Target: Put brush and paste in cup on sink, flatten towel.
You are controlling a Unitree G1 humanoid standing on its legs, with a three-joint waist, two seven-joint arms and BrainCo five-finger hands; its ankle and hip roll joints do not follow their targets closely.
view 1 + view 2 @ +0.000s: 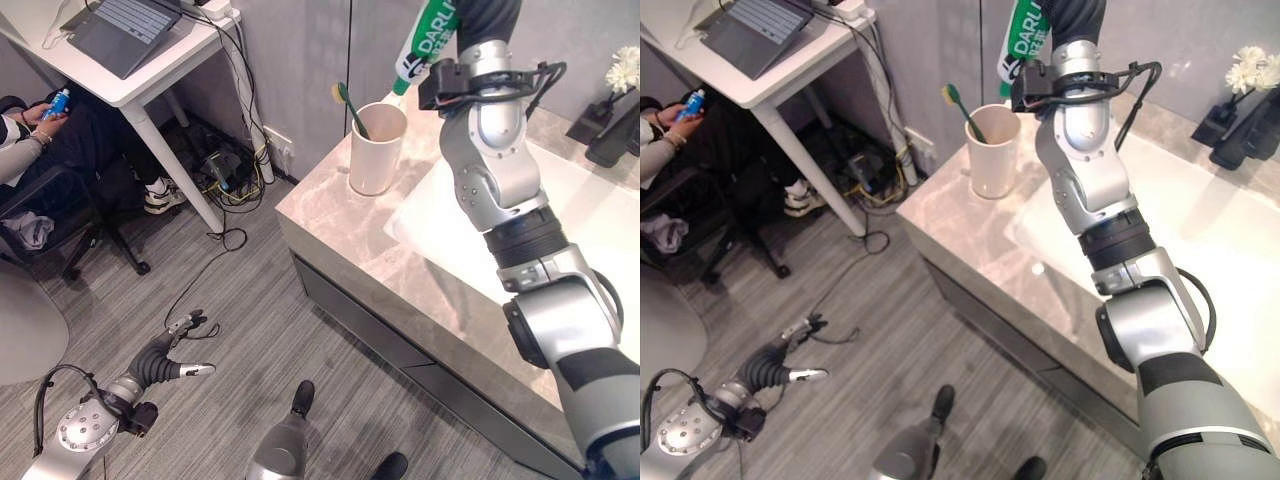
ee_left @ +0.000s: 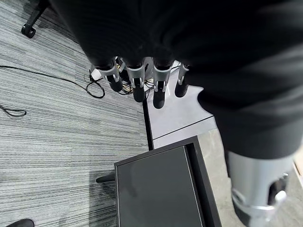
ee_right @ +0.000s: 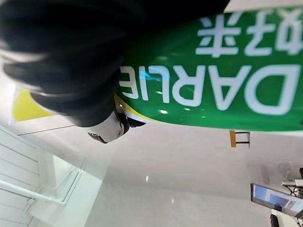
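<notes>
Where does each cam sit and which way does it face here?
Left eye view: on the head, looking down at the counter, cup with toothbrush, and floor; both arms show, the left robot hand high over the floor.
Right eye view: same head, same scene slightly offset; toothpaste tube above the cup.
Left wrist view: on the left wrist, facing the floor and cabinet; straight fingers show.
Right wrist view: on the right wrist, close on the tube; right robot hand wraps it.
Both eye views share cup, toothbrush, tube.

Marble counter [image 1: 330, 215] bears a cup [image 1: 376, 150] beside the sink [image 1: 590, 215]
</notes>
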